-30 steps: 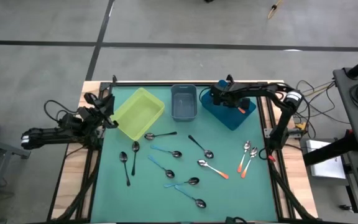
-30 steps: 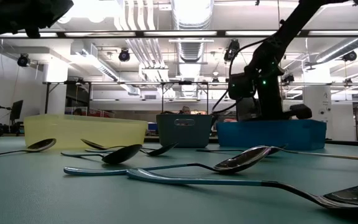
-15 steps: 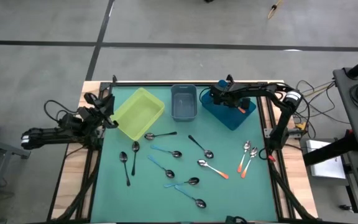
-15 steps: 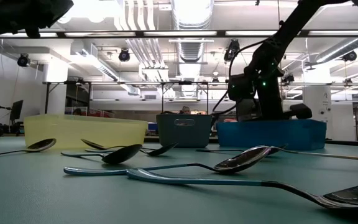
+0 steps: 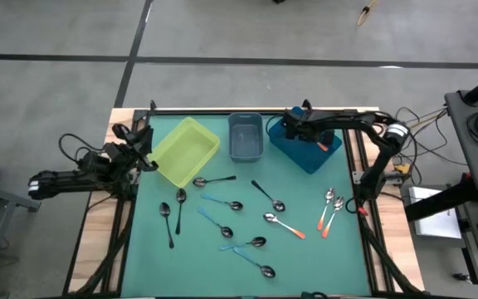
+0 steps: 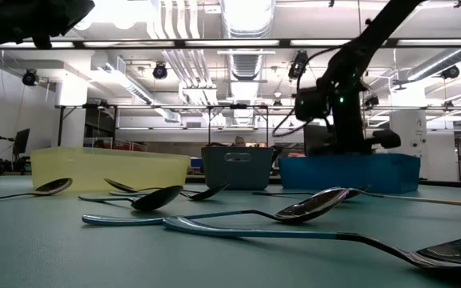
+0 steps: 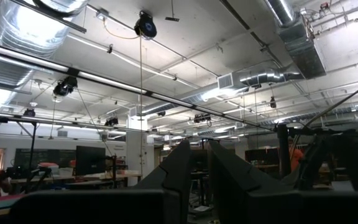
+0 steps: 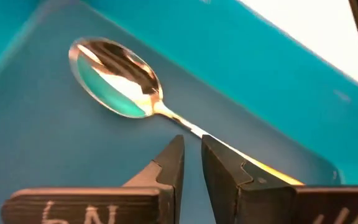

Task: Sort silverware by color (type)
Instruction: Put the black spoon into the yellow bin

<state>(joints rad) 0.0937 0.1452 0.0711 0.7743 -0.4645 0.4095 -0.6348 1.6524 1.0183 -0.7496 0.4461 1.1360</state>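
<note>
Green matting covers the table point(image 5: 148, 249), and three bins stand along its far edge: a yellow bin point(image 5: 184, 149) at the left, a grey-blue bin point(image 5: 245, 136) in the middle and a blue bin point(image 5: 309, 149) at the right. Spoons lie loose across the mat — black-handled spoons point(image 5: 173, 212) toward the left, light-blue-handled spoons point(image 5: 237, 237) around the middle, and orange-handled spoons point(image 5: 329, 209) near the right edge.

One orange-handled spoon point(image 8: 120, 86) already lies on the floor of the blue bin. The right gripper point(image 8: 191, 163) hangs just above it, fingers nearly together with only a thin gap and nothing between them; the spoon's neck runs beneath the fingertips but is not pinched. The left gripper point(image 7: 194, 171) waits off the table's left side beside the yellow bin, its fingers almost closed and empty, pointing out into the room.

By the look of it, a drop into the blue bin has just been completed and the arm is between spoons. The next move would call for lifting the right gripper clear of the bin wall, carrying it to the orange-handled spoons near the right edge, and opening wide enough to straddle one thin handle — these lie close together, so a clean pick of a single spoon needs care.
</note>
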